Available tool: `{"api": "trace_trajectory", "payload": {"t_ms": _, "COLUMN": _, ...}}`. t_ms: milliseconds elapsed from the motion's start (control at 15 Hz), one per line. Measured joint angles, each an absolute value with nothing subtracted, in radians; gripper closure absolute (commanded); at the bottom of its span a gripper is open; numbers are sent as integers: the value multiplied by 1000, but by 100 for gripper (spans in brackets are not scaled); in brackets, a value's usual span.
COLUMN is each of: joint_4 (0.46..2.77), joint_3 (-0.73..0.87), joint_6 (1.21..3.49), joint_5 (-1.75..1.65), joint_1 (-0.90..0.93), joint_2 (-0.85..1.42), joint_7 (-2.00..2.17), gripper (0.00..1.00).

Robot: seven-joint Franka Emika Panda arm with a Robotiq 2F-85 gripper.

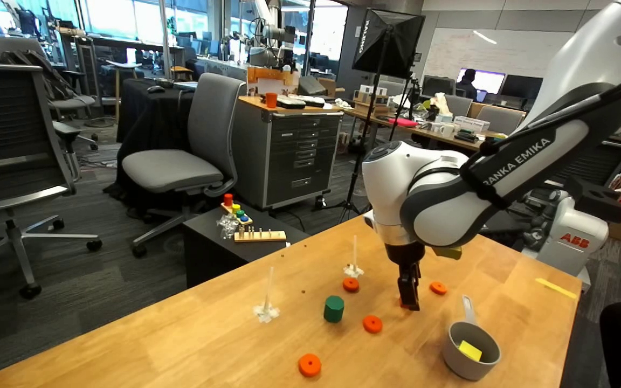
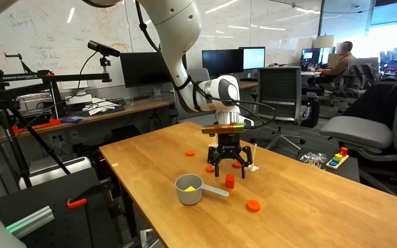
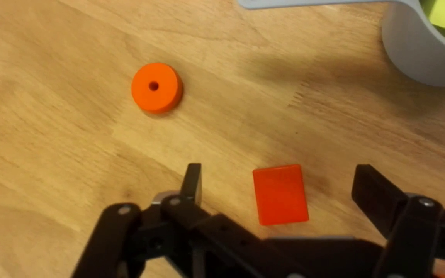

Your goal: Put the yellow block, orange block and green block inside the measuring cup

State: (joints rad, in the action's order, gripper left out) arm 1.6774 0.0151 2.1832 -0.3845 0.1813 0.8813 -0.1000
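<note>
The orange block, a red-orange cube, sits on the table. It also shows in both exterior views, mostly hidden behind a finger in an exterior view. My gripper is open and empty, pointing down over the block. In the wrist view its fingers stand either side of the block with gaps. The grey measuring cup stands upright nearby, its wall also showing in the wrist view. The yellow block lies inside the cup. The dark green block stands on the table away from the gripper.
Several flat round orange pieces with centre holes lie around on the table, such as an orange disc and another disc. Two thin upright sticks, a near stick and a far stick, rise from the table. The cup's handle reaches toward the orange block.
</note>
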Motion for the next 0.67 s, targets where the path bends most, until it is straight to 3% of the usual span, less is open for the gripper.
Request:
{"api": "trace_trajectory", "payload": {"t_ms": 67, "joint_4": 1678, "joint_3": 15, "joint_6": 2186, "joint_5": -385, "joint_1": 181, "joint_2": 882, "joint_7": -101, "gripper": 0}}
{"api": "trace_trajectory", "payload": {"t_ms": 133, "joint_4": 1678, "joint_3": 15, "joint_6": 2187, "joint_5": -385, "joint_1": 180, "joint_2": 882, "joint_7": -103, "gripper": 26}}
{"api": "trace_trajectory", "payload": {"t_ms": 267, "joint_4": 1678, "joint_3": 15, "joint_6": 2190, "joint_5": -385, "joint_1": 177, "joint_2": 884, "joint_7": -109, "gripper": 32}}
{"api": "trace_trajectory", "payload": {"t_ms": 667, "joint_4": 1679, "joint_3": 9, "joint_6": 2208, "joint_5": -385, "joint_1": 166, "joint_2": 892, "joint_7": -136, "gripper": 80}}
